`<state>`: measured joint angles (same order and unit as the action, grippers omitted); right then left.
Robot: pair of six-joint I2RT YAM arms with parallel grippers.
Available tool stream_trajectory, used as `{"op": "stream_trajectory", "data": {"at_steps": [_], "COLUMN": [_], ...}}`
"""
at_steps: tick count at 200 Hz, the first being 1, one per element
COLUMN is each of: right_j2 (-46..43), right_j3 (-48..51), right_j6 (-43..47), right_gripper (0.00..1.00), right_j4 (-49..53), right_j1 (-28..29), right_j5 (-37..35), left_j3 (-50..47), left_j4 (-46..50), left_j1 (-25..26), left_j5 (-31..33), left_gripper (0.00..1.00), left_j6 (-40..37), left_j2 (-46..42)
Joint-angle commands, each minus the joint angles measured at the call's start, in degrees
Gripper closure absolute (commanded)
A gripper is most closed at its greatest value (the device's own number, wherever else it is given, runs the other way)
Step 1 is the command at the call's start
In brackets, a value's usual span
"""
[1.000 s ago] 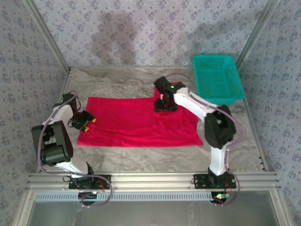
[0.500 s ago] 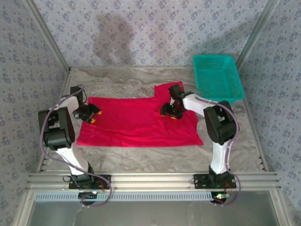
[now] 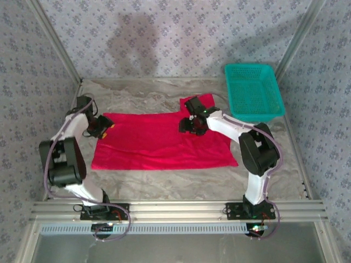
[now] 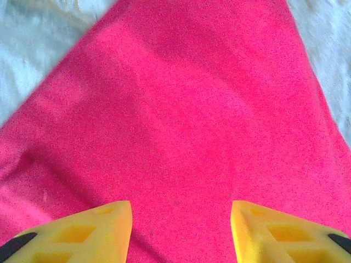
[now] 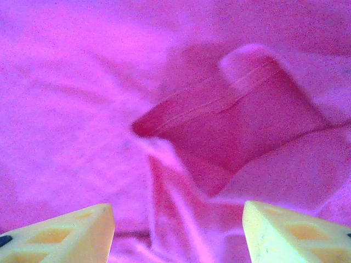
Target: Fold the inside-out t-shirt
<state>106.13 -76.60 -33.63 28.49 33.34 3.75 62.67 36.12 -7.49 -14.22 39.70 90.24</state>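
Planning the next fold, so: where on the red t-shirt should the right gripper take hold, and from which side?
Probably the raised fold of the t-shirt just ahead of the right gripper. It stands up off the flat cloth, so the open jaws can come down from above and pinch its edge.

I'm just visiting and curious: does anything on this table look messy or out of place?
Mostly tidy. The red t-shirt lies flat, but near its far right corner, by the right gripper, a flap is turned over and the cloth around it is wrinkled.
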Motion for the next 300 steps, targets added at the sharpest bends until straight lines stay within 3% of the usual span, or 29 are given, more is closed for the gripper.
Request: {"op": "stream_trajectory", "data": {"at_steps": [1, 46, 94, 149, 232, 267, 300], "right_j2": [-2.13, -2.32, -2.81, -5.16, -9.42, -12.72, -6.81], "right_j3": [1.88, 5.11, 6.77, 7.07, 9.39, 10.86, 9.45], "right_j6": [1.06, 0.67, 0.40, 0.58, 0.76, 1.67, 1.56], "right_gripper": [0.35, 0.35, 0.34, 0.33, 0.33, 0.31, 0.31], "right_j4": [2.17, 1.20, 1.26, 2.36, 3.57, 1.50, -2.09], "right_j1": [-1.14, -3.39, -4.32, -5.98, -9.11, -9.53, -9.59], "right_j5": [0.17, 0.39, 0.45, 0.38, 4.05, 5.35, 10.66], "left_j3": [-6.30, -18.85, -18.44, -13.72, 4.37, 4.93, 1.67], "left_j4": [0.98, -9.39, -12.47, -11.01, 1.56, 3.97, -0.63], "left_j1": [5.14, 19.03, 26.83, 27.09, 26.68, 24.02, 18.05], "left_j5": [-2.70, -5.77, -3.92, -2.12, 8.87, 10.57, 7.39], "left_gripper": [0.49, 0.48, 0.47, 0.47, 0.47, 0.47, 0.46], "left_j6": [1.95, 11.96, 13.48, 11.10, -0.72, -1.33, -0.77], "left_j2": [-8.26, -18.14, -12.45, -4.79, 11.58, 8.21, 4.07]}}
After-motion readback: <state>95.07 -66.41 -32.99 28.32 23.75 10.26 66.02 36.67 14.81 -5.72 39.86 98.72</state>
